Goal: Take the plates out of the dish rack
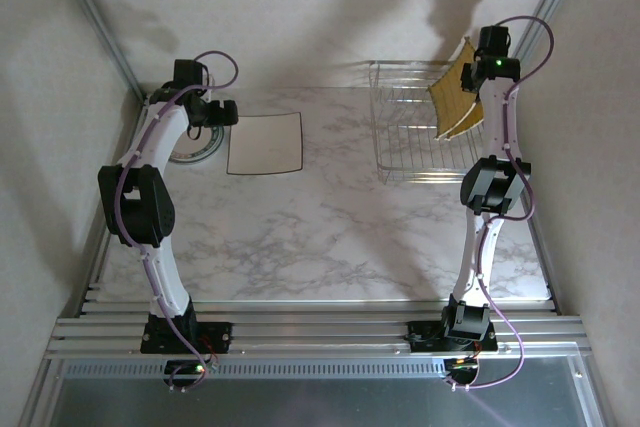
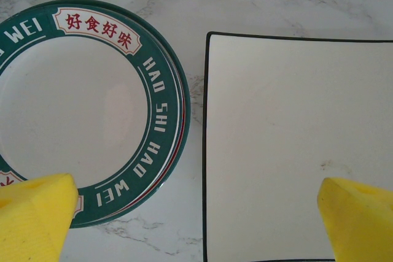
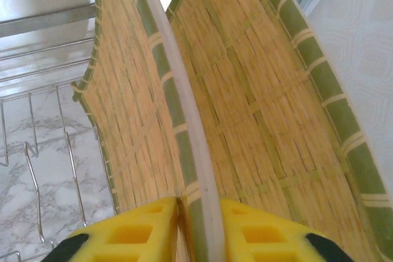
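My top cam overlooks the table (image 1: 330,237). Left wrist looks straight down on the white plate (image 2: 295,151). Right wrist hugs a yellow plate (image 3: 135,121); top shares both.

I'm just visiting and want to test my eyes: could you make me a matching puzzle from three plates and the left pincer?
1 round plate
2 white square plate
3 yellow plate
4 left pincer

a pinched by right pincer
b open above the table
c green lettered rim
d thin black edge

Pairs: 1-c, 2-d, 3-a, 4-b
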{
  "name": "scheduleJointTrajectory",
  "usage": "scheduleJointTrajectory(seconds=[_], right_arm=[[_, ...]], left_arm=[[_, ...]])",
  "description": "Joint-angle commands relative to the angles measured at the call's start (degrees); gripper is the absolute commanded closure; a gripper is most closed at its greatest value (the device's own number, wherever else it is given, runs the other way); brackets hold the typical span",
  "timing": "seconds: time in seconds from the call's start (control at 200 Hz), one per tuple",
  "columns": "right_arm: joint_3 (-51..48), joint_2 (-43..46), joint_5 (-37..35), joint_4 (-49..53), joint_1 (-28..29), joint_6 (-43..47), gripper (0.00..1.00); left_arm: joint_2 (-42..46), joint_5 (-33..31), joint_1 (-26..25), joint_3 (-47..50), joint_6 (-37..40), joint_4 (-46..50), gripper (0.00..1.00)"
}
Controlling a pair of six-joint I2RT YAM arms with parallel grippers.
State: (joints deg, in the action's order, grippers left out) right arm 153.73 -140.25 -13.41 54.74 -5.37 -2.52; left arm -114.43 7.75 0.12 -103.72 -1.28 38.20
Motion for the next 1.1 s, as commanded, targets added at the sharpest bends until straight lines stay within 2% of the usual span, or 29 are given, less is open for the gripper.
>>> scheduleJointTrajectory(seconds=[0.0, 0.315, 1.096], right_arm=[[1.48, -1.06, -0.36, -0.86, 0.11, -0.29, 0.82], [1.07, 0.18, -0.72, -0.25, 0.1, -0.95, 1.0], [-3.44, 13.36, -6.54, -0.19, 3.24, -0.73, 1.0]], left_arm=[[0.44, -0.54, 0.32, -1.57, -0.22, 0.48, 0.0], [0.72, -0.56, 0.2, -1.92, -0.39, 0.82, 0.0], [3.15, -3.06, -1.43, -0.51, 0.18, 9.34, 0.01]])
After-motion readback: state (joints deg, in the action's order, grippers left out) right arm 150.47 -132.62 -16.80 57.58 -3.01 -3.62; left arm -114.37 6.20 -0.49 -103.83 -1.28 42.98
